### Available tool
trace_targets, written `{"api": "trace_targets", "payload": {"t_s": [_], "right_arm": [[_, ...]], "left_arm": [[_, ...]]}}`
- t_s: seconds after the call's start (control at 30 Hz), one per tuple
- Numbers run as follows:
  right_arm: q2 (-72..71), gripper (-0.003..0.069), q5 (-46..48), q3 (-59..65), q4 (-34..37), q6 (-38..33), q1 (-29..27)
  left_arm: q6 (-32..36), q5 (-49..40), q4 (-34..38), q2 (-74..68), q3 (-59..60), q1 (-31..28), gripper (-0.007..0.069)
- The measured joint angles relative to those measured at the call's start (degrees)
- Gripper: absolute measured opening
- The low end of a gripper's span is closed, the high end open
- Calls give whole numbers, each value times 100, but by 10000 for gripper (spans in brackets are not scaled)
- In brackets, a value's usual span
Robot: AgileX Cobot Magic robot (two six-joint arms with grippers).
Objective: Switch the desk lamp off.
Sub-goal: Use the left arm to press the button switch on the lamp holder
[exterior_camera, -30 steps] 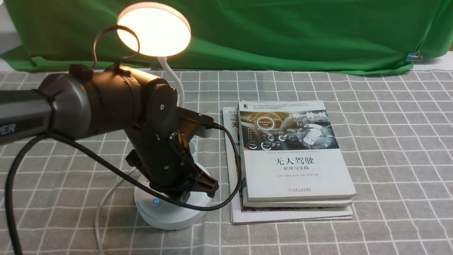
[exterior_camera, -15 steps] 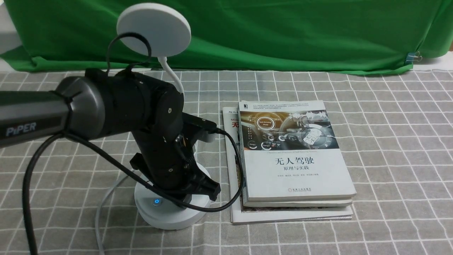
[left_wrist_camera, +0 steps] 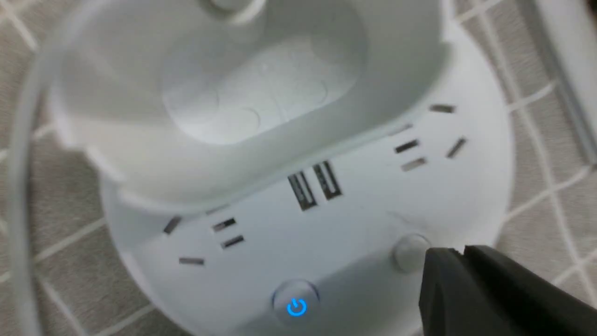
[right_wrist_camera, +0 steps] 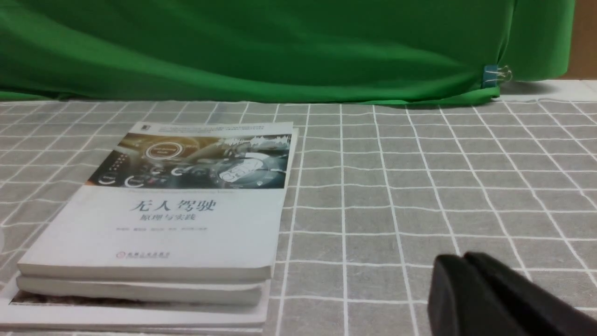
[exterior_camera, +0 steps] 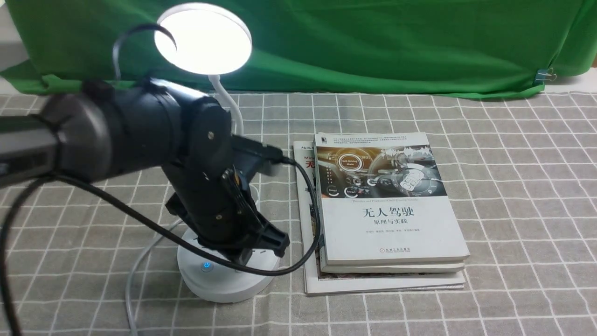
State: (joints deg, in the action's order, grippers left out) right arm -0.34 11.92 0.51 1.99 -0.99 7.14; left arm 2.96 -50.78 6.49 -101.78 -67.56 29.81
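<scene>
The white desk lamp stands at the left of the table, and its round disc head [exterior_camera: 204,38] glows white. Its thin neck [exterior_camera: 228,102] runs down behind my left arm to the round base [exterior_camera: 224,282]. In the left wrist view the base [left_wrist_camera: 364,205] shows sockets, a cup holder [left_wrist_camera: 233,93], a blue-lit power button [left_wrist_camera: 296,306] and a small round button [left_wrist_camera: 408,252]. My left gripper [left_wrist_camera: 459,254] is shut, its tip right beside the small button; it also shows in the front view [exterior_camera: 247,255]. My right gripper [right_wrist_camera: 459,259] is shut and empty, held well above the table.
A stack of books [exterior_camera: 387,210] lies just right of the lamp base, also in the right wrist view [right_wrist_camera: 177,205]. The lamp's white cord [exterior_camera: 135,270] trails off the front left. A green cloth [exterior_camera: 373,42] hangs along the back, held by a clip [exterior_camera: 543,75].
The lamp head glowed warm a second ago, was dark half a second ago, and now glows white. My left arm dipped then rose slightly over the base.
</scene>
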Motion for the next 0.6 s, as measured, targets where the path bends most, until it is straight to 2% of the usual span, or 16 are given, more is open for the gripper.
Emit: {"api": "trace_targets", "payload": {"t_s": [0.33,0.6], "right_arm": [[0,36,0,0,0,0,0],[0,36,0,0,0,0,0]], "left_arm": [[0,23,7,-280,-39,0,19],[-21,-60,-6,241,1,72,19]]}}
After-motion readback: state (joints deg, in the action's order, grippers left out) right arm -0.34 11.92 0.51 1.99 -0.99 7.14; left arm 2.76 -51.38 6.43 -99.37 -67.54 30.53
